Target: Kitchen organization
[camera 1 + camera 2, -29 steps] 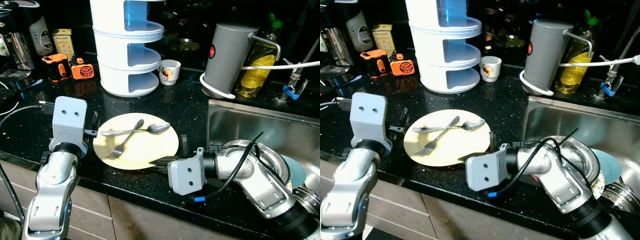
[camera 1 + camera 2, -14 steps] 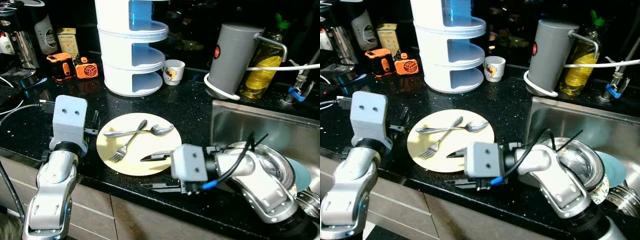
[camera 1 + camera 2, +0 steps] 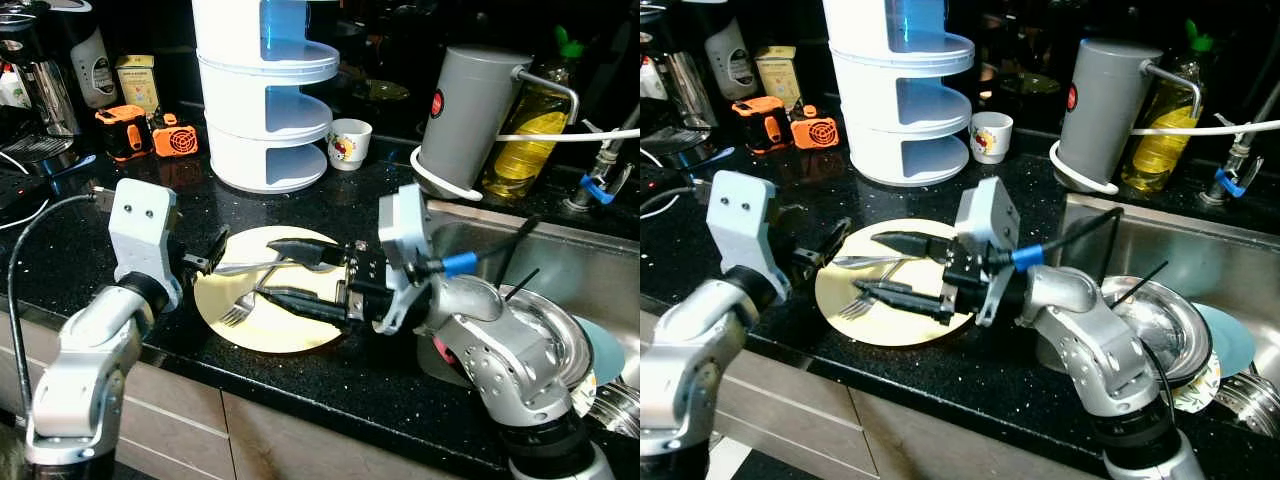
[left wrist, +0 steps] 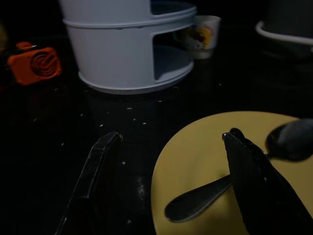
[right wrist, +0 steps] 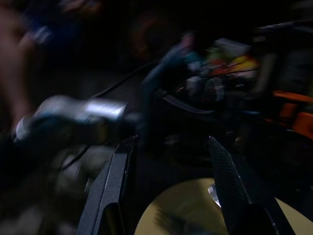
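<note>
The open, empty right pincer (image 3: 285, 272) hovers over the plate (image 3: 262, 335), straddling the left-right lying spoon (image 3: 250, 266), nearer than the open, empty left pincer (image 3: 213, 252).

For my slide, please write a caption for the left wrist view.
Left gripper open at the yellow plate's edge, beside a spoon handle.

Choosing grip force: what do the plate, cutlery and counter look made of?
Plate: pale yellow, matte, likely plastic or ceramic; unclear which. Fork and spoon: shiny grey, probably steel. Counter: black with glinting specks, polished, looks like granite.
</note>
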`<state>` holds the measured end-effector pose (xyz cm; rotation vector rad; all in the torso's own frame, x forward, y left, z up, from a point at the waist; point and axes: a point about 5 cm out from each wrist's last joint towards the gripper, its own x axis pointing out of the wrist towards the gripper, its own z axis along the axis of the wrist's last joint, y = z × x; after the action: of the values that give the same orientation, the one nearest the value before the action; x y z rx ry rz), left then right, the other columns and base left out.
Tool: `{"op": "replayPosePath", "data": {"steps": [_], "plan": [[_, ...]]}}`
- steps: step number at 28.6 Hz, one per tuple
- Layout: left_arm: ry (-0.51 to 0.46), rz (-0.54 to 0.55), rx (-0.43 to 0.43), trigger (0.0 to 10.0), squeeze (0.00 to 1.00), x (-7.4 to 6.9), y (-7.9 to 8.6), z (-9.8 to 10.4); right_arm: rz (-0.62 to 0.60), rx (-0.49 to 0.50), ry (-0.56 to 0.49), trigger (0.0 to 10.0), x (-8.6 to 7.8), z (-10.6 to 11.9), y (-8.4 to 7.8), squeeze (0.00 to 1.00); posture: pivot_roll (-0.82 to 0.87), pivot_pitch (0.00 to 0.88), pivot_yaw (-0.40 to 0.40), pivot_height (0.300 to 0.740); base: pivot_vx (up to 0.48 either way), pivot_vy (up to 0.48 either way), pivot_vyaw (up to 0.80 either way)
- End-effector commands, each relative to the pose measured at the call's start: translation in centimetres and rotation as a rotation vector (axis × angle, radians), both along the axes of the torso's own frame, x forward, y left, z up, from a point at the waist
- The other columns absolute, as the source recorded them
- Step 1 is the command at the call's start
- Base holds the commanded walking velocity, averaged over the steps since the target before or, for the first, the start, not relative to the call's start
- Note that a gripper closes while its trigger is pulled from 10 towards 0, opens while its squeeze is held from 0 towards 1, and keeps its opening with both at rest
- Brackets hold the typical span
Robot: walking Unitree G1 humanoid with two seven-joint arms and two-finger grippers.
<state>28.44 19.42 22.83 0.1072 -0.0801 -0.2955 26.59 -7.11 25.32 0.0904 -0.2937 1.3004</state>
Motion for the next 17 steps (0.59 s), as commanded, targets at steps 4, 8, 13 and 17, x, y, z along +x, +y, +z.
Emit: {"op": "replayPosePath", "data": {"steps": [4,8,13,17], "plan": [[0.012,-0.04,0.062,10.0,0.0,0.9,2.4,0.6,-0.046,0.195,0.215,10.0,0.4,-1.2,-0.2,0.0,0.08,0.0,-0.04,0.74,0.0,0.0,0.0],[0.025,-0.116,0.14,10.0,0.0,1.5,3.1,1.1,-0.075,0.267,0.288,10.0,0.2,-2.1,-0.2,0.0,0.07,0.0,-0.035,0.74,0.0,0.0,0.0],[0.098,-0.304,0.225,10.0,0.0,1.5,3.1,0.7,-0.13,0.274,0.334,10.0,0.0,-3.2,0.1,0.0,0.06,0.0,-0.031,0.74,0.0,0.0,0.0],[0.097,-0.394,0.257,10.0,0.0,2.3,3.4,0.9,-0.139,0.247,0.349,10.0,-0.1,-3.3,0.3,0.0,0.04,0.0,-0.028,0.74,0.0,0.0,0.0]]}}
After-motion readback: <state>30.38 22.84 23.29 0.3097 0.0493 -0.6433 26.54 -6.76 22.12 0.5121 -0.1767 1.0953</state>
